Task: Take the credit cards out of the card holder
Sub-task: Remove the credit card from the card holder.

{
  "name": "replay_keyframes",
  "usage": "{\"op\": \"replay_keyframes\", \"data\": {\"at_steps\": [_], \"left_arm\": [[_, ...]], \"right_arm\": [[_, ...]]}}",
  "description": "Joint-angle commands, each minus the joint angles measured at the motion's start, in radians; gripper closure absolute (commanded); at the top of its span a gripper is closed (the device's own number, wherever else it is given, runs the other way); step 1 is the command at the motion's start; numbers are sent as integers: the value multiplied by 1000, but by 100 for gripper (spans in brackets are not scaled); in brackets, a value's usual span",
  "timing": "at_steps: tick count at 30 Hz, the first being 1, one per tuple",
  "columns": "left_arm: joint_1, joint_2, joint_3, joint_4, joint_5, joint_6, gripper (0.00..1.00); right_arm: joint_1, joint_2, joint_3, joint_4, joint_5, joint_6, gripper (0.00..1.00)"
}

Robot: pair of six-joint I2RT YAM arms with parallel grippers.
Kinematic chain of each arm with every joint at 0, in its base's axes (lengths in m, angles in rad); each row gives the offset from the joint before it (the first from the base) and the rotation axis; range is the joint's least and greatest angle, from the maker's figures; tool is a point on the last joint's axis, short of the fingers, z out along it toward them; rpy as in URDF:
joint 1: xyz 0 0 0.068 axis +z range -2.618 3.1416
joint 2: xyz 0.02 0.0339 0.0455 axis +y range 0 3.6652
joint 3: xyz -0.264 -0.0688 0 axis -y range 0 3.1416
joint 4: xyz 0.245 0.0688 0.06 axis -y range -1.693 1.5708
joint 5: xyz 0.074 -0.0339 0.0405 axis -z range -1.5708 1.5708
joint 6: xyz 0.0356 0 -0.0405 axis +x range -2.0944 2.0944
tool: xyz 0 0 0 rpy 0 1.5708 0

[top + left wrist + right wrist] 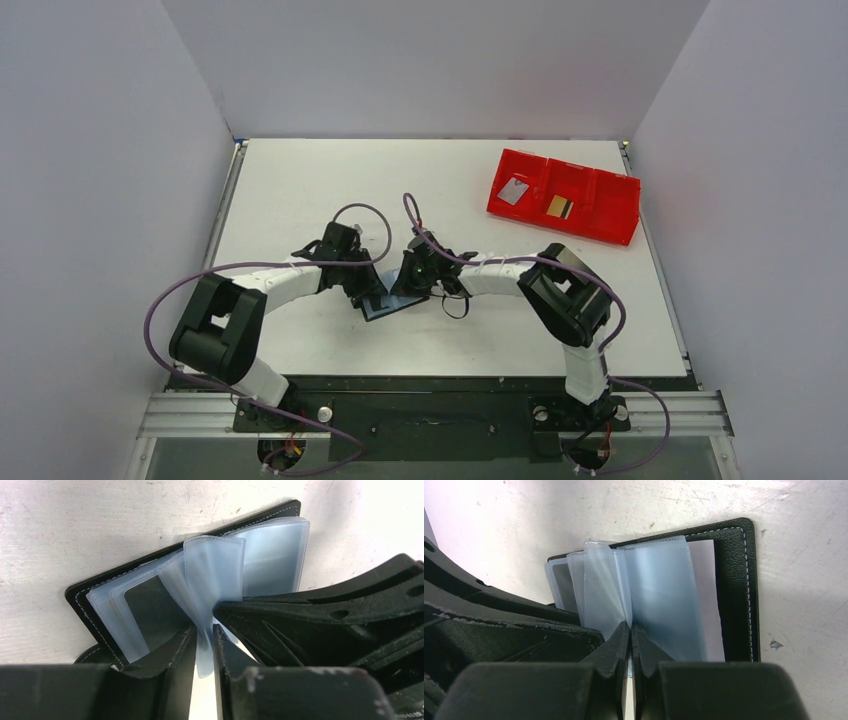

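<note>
You can read no text, label, brand or number anywhere. Any print on the silver-grey card [513, 191] and the gold card with a dark stripe [560, 207] is too small to make out. The black stitched card holder with clear plastic sleeves [735, 585] shows none.

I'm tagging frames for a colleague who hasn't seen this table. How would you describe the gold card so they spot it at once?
At the far right corner of the white table sits a red three-compartment tray. The gold card lies flat in its middle compartment. Unlike the silver-grey card in the compartment to its left, it is tan with a dark stripe.
</note>
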Motion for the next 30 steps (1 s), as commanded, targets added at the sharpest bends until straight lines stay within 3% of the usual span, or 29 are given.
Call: {"op": "replay_keyframes", "data": {"at_steps": [1,4,6,8,10,14,26,30], "left_arm": [[-11,30,15,1,-43,5,87],[-12,27,23,-3,-45,6,98],[-12,15,27,-11,-46,8,100],[-13,5,33,-23,-48,16,100],[-13,-8,39,-38,-50,29,100],[-17,-25,53,-61,-26,64,100],[-76,-11,107,8,45,51,100],[-95,22,137,22,54,48,89]], "right_arm": [[13,-33,-41,-48,19,-3,100],[13,-62,-50,-48,27,-3,100],[12,-85,-57,-50,34,-1,96],[12,-112,-63,-53,38,2,88],[11,-142,-67,-63,45,5,74],[12,-214,-71,-103,87,4,61],[0,-350,-102,-206,221,-14,58],[-4,-369,-120,-212,244,-13,58]]}}
